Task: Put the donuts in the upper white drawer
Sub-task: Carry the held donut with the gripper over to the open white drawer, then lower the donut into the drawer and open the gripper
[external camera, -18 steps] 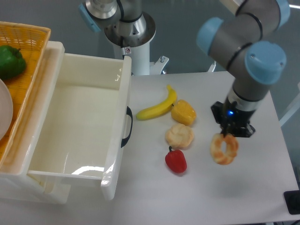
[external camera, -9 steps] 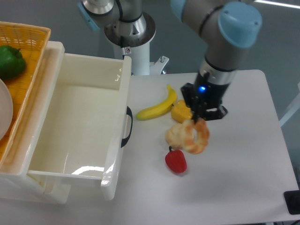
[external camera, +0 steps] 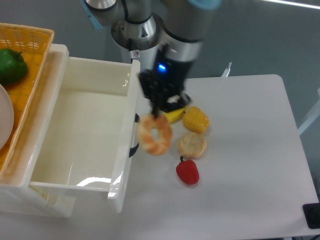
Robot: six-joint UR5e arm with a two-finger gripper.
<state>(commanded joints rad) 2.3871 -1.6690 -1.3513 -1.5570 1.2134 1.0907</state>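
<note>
The donut (external camera: 155, 135) is a golden-brown ring with pale patches. It hangs from my gripper (external camera: 159, 112), which is shut on its top edge and holds it in the air. It is just right of the upper white drawer's front panel, near the black handle (external camera: 136, 136). The upper white drawer (external camera: 80, 135) is pulled open and nothing lies in it.
On the table to the right lie a banana (external camera: 176, 114), partly hidden by the gripper, a yellow pepper (external camera: 196, 120), a pale bun (external camera: 192, 145) and a red pepper (external camera: 188, 171). An orange wicker basket (external camera: 31, 60) with a green pepper (external camera: 11, 66) sits at the left.
The gripper has carried the donut leftward from the table's right side, over the food items, to the drawer's front edge.
</note>
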